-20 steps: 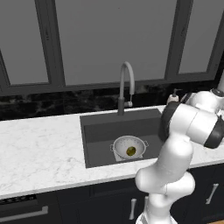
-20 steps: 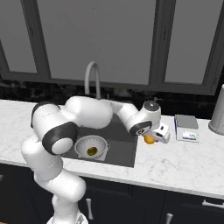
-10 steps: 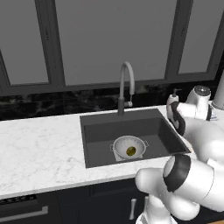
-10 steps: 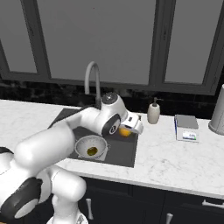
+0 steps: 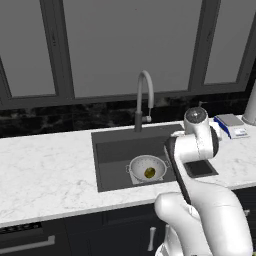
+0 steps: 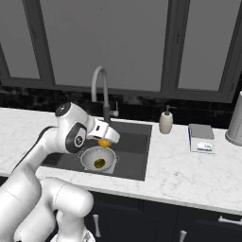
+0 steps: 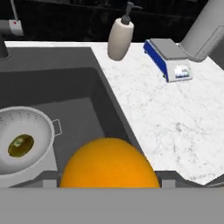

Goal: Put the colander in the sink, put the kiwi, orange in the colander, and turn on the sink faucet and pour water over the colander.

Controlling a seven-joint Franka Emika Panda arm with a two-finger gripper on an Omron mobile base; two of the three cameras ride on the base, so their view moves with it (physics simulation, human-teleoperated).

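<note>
My gripper (image 6: 107, 140) is shut on the bright orange (image 6: 104, 142), holding it just above the sink (image 6: 133, 147) and to the right of the colander (image 6: 98, 158). The silvery perforated colander stands on the basin floor with the olive-brown kiwi (image 6: 99, 163) inside it. In the hand view the orange (image 7: 108, 165) fills the bottom centre, with the colander (image 7: 30, 127) and kiwi (image 7: 20, 145) to its left. The left base view shows the colander (image 5: 145, 163) and kiwi (image 5: 149, 173), but my own arm hides the gripper there. The gooseneck faucet (image 6: 100, 89) rises behind the basin.
A beige soap dispenser (image 6: 165, 123) stands on the marble counter right of the sink. Beyond it lie a blue-and-white scale (image 6: 201, 138) and a tall grey cylinder (image 6: 235, 122). Dark windows and a black backsplash close off the back.
The arm has swung left from the counter beside the soap dispenser to over the sink, carrying the orange with it. The colander and kiwi have stayed put.
</note>
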